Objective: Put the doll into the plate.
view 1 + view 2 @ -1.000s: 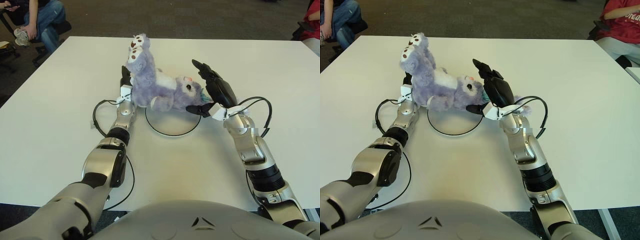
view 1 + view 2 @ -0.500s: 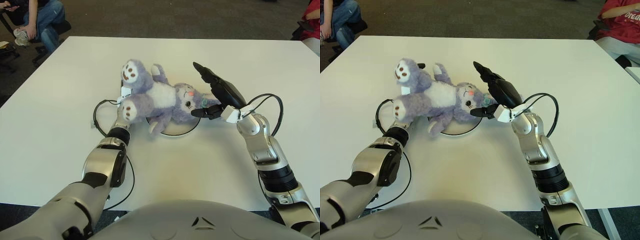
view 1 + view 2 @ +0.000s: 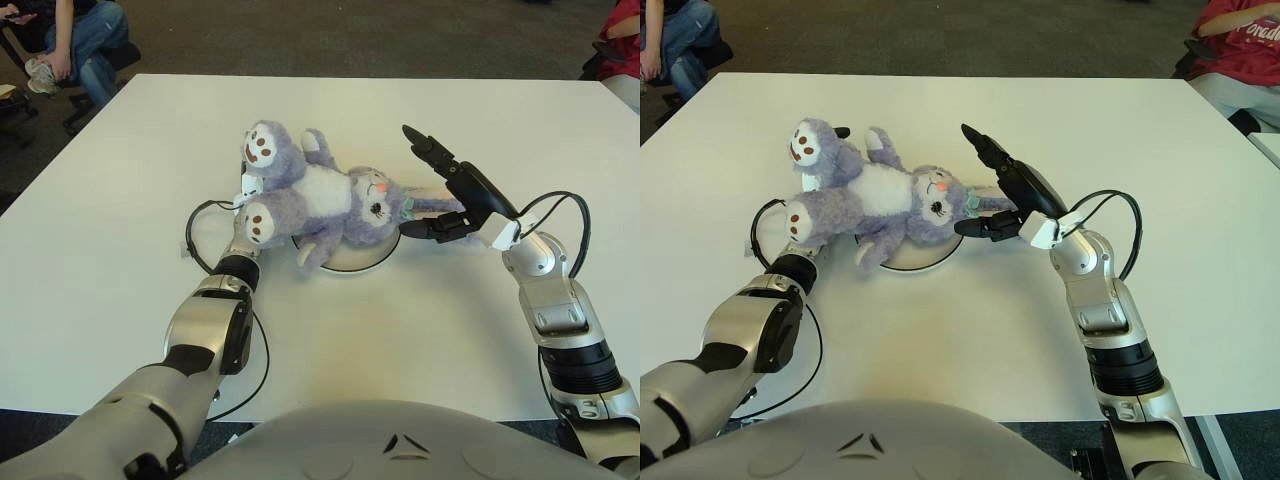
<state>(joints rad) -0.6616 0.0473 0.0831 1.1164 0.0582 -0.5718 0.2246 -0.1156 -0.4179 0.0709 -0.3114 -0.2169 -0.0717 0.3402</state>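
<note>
Doll (image 3: 330, 200) lay on its back across the plate (image 3: 355, 258), so you had it in there, with its head on the right and its two feet sticking out past the plate's left rim. The plate sat on the white table (image 3: 420, 320). Your right hand (image 3: 462, 195) was just beside the doll's head, fingers spread wide and holding nothing. Your left hand (image 3: 247, 178) was mostly hidden behind the doll's legs, so you could not tell if its fingers held on. A black cable (image 3: 195, 240) looped beside the left wrist.
</note>
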